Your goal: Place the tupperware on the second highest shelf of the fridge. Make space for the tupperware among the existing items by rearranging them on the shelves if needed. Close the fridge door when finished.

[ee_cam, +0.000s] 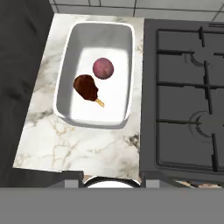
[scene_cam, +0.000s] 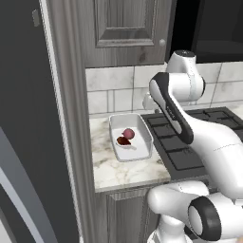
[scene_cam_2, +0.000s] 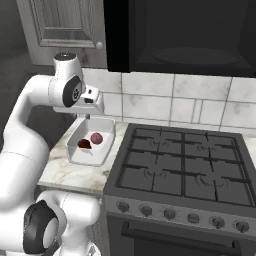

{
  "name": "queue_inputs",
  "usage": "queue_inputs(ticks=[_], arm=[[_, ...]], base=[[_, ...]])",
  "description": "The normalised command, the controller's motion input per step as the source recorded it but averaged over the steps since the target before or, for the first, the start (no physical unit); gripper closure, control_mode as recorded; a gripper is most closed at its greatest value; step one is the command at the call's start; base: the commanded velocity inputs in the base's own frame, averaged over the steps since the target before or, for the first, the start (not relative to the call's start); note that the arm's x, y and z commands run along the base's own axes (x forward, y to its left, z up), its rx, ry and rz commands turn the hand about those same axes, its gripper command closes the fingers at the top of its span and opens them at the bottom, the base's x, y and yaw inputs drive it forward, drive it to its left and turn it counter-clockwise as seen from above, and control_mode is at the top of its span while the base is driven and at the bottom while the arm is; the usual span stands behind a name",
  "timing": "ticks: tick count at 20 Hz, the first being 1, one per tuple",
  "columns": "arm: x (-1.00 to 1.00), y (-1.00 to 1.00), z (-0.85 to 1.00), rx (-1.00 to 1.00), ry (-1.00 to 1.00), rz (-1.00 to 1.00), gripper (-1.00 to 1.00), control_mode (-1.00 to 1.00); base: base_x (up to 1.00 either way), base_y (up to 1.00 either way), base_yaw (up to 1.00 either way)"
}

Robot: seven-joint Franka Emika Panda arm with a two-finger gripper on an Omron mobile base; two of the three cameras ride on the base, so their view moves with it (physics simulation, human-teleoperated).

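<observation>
The tupperware [scene_cam: 130, 137] [scene_cam_2: 91, 141] [ee_cam: 97, 74] is a white rectangular tub standing on the marble counter [ee_cam: 83, 144], with a red ball and a brown drumstick inside it. My gripper [scene_cam_2: 84, 117] hangs high above the counter, off the tub's near end, and looks straight down into it. Its fingertips [ee_cam: 73, 177] stand apart with nothing between them and do not touch the tub. A dark grey face of the fridge [scene_cam: 28, 118], with a curved silver handle [scene_cam: 14, 190], fills the left of the left base view. The shelves and the existing items are hidden.
A black gas stove [scene_cam_2: 180, 160] [ee_cam: 183, 87] adjoins the counter on the right, with knobs along its front. A dark wood panel [scene_cam: 71, 118] separates the counter from the fridge. An upper cabinet [scene_cam: 126, 23] and a black hood [scene_cam_2: 185, 35] hang overhead.
</observation>
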Motion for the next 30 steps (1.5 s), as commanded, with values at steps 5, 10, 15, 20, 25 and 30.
queue_inputs(ticks=[5,10,15,20,25,30], arm=[[-0.23,0.0,-0.29,0.0,-0.05,-0.11,-1.0,-1.0],[-0.38,0.04,-0.4,0.0,-0.06,-0.24,-1.0,-1.0],[-0.16,0.28,-0.3,0.0,-0.02,-0.32,-1.0,-1.0],[-0.02,0.34,-0.29,0.03,-0.06,-0.4,-1.0,-1.0],[0.05,0.28,-0.2,0.04,0.0,-0.39,-1.0,-1.0],[0.17,-0.32,-0.26,0.24,0.0,-0.12,-1.0,-1.0]], base=[[0.0,0.0,0.0],[0.0,0.0,0.0],[0.0,0.0,0.0],[0.0,0.0,0.0],[0.0,0.0,0.0],[0.0,0.0,0.0]])
